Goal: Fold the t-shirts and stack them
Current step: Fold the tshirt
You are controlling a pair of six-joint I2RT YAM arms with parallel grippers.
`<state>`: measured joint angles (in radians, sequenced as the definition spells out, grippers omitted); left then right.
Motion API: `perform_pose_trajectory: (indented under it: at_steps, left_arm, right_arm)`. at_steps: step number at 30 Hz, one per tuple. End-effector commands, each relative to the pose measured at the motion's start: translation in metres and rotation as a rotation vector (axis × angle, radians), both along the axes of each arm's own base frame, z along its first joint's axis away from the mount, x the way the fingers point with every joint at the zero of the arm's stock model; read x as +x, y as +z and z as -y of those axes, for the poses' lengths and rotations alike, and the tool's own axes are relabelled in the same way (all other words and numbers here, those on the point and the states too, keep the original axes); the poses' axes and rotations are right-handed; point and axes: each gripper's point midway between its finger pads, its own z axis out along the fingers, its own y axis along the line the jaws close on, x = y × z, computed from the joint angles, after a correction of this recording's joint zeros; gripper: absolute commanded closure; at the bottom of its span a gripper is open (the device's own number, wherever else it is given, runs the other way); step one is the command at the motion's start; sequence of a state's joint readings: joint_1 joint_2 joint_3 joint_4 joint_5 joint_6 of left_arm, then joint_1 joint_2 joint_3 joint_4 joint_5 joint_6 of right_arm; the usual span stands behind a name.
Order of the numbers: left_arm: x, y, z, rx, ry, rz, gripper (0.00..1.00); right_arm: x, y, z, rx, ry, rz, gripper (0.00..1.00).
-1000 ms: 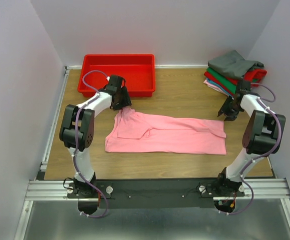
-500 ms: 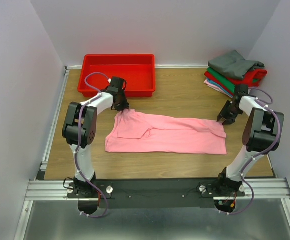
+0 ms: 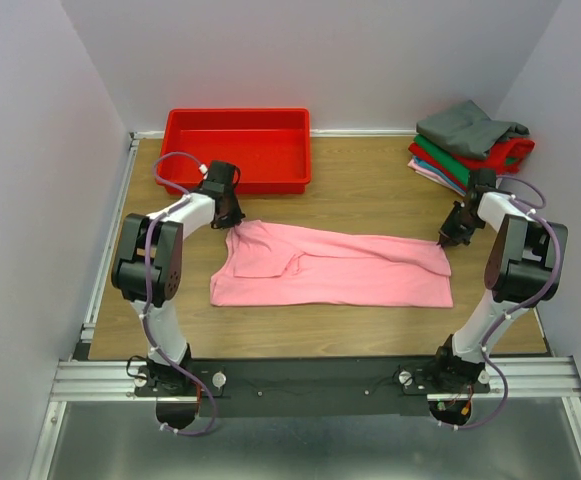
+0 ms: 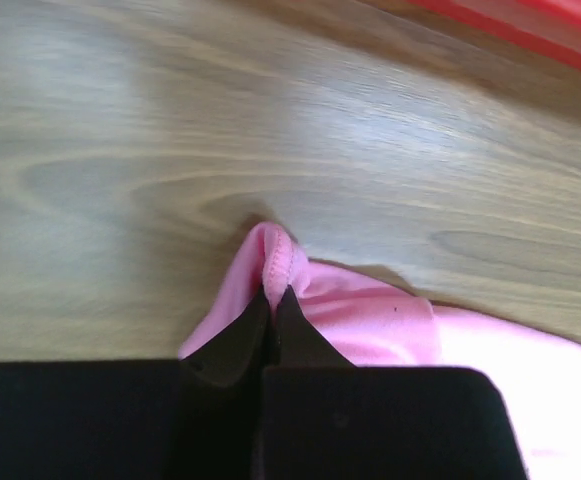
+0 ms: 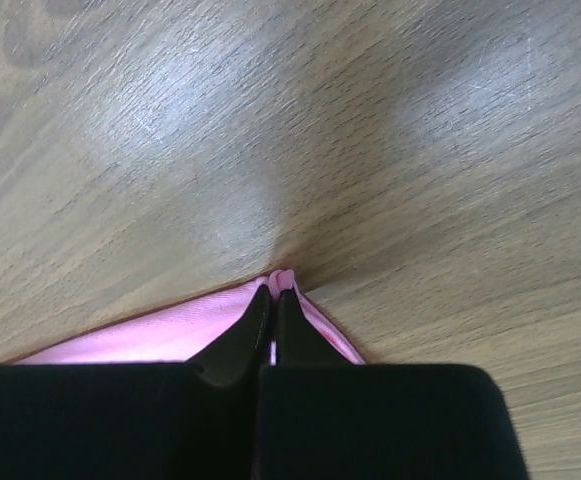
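A light pink t-shirt [image 3: 335, 267] lies spread across the middle of the wooden table, folded along its length. My left gripper [image 3: 232, 222] is shut on the shirt's far left corner, and a pinch of pink cloth [image 4: 275, 262] bunches up between its black fingertips. My right gripper [image 3: 446, 240] is shut on the far right corner, where a small fold of pink cloth [image 5: 283, 276] pokes out past the tips. Folded t-shirts [image 3: 470, 145] in grey, green, red and pale colours are piled at the back right.
A red plastic tray [image 3: 237, 148] stands at the back left, just beyond the left gripper. Grey walls close in the table on three sides. Bare wood [image 3: 370, 185] lies between the tray and the pile.
Both grippers came down onto the shirt's far corners and closed on the cloth. The left one shifted slightly left, and the far edge of the shirt is drawn straighter.
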<state>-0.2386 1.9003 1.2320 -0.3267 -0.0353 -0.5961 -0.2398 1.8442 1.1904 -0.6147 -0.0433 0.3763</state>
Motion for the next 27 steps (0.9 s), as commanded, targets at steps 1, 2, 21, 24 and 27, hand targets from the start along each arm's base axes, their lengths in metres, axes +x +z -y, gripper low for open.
perform_pose_trajectory:
  at_steps: [1, 2, 21, 24, 27]
  left_arm:
    - [0.001, 0.024, -0.033, 0.066, 0.104, 0.071, 1.00]
    - [0.000, 0.024, -0.035, 0.063, 0.108, 0.070, 1.00]
    - [0.033, 0.026, -0.042, 0.135, 0.094, 0.097, 1.00]
    - [0.037, 0.032, -0.044, 0.149, 0.088, 0.103, 1.00]
    - [0.034, 0.036, -0.043, 0.145, 0.080, 0.104, 0.81]
  right_arm:
    - [0.005, -0.001, 0.009, -0.033, -0.028, 0.004, 0.98]
    - [0.006, -0.001, 0.009, -0.034, -0.030, 0.004, 0.98]
    - [0.056, 0.020, 0.009, 0.009, -0.012, 0.102, 0.98]
    - [0.060, 0.024, 0.009, 0.016, -0.002, 0.115, 0.97]
    - [0.058, 0.023, 0.005, 0.026, 0.013, 0.115, 0.72]
